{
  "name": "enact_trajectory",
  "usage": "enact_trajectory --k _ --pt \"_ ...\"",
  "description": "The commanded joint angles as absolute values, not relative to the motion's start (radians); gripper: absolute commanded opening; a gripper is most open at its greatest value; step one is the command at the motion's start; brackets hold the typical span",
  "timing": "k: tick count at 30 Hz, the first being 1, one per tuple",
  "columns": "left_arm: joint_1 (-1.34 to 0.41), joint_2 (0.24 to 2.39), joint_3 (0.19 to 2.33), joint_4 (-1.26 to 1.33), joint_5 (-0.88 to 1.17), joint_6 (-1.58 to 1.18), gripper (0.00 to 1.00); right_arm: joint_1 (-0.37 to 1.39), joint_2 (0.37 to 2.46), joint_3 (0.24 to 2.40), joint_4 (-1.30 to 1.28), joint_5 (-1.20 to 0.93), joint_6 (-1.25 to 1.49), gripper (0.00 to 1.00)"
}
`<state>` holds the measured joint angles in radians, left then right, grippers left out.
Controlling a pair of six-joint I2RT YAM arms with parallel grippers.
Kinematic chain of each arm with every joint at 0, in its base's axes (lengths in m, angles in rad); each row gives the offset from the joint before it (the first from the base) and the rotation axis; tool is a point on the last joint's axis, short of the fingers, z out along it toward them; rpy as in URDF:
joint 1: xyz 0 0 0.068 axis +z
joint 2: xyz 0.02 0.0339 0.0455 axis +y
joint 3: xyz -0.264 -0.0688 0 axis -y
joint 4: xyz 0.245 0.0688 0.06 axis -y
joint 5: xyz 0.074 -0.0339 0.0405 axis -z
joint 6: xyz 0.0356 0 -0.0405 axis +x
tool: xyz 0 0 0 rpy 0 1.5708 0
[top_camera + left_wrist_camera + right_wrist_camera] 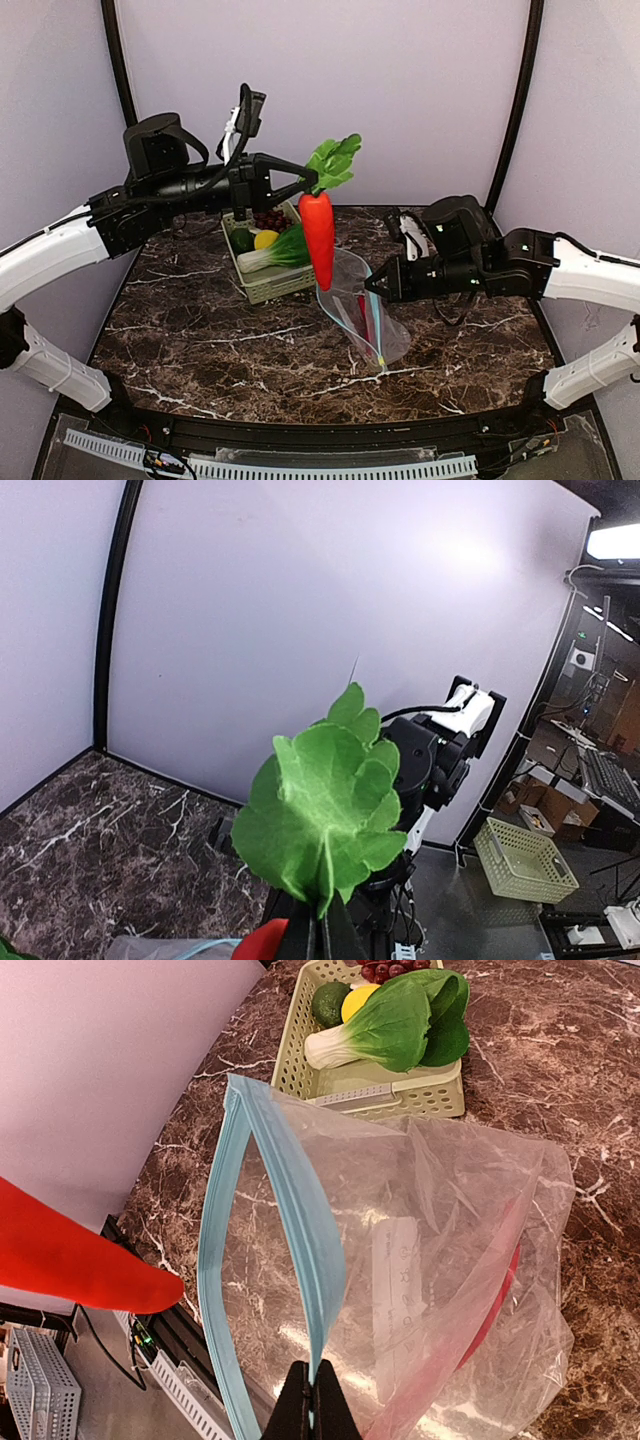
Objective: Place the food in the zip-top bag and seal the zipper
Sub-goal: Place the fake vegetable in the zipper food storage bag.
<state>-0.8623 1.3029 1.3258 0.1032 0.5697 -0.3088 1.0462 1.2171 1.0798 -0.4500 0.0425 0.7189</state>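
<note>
Overhead, the left gripper [308, 181] is raised above the middle of the table [190, 335], its jaws closed narrow on the green leafy top [325, 815] of a long red carrot [318, 236]. The carrot hangs tip-down, just above and to the left of the zip-top bag [385, 335]. The bag sits right of centre, its mouth standing open toward the left. The right gripper [312, 1402] is pinched shut on the light blue zipper strip [290, 1200] at the bag's near-right edge, so one lip is lifted and the opening gapes. The carrot's red tip shows just outside that opening in the right wrist view. A second red piece [500, 1295] lies inside the bag against its far wall, beside the white label patch. The slider tab cannot be made out. The pale green basket [272, 287] sits on the far-left side, just beside the bag. It holds bok choy [395, 1022], a lemon [357, 1001], a dark green piece [328, 1004] and grapes [392, 970] — all packed together.
</note>
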Motion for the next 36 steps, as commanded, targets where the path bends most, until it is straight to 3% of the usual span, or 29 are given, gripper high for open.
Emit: enact_trajectory --k 1,7,23,36 --pt "-0.871 1.316 1.376 0.242 0.609 -0.364 0.01 1.041 1.196 1.066 -0.414 0.029 0.725 0.0" --pt "-0.871 1.354 1.384 0.255 0.6 -0.334 0.01 1.041 1.194 1.071 -0.414 0.018 0.726 0.0" --pt "-0.888 1.365 1.113 0.299 0.552 -0.232 0.01 1.041 1.156 1.115 -0.384 0.005 0.76 0.0" --pt "-0.968 1.413 1.181 -0.038 0.39 -0.013 0.01 1.041 1.161 1.102 -0.363 -0.023 0.769 0.0"
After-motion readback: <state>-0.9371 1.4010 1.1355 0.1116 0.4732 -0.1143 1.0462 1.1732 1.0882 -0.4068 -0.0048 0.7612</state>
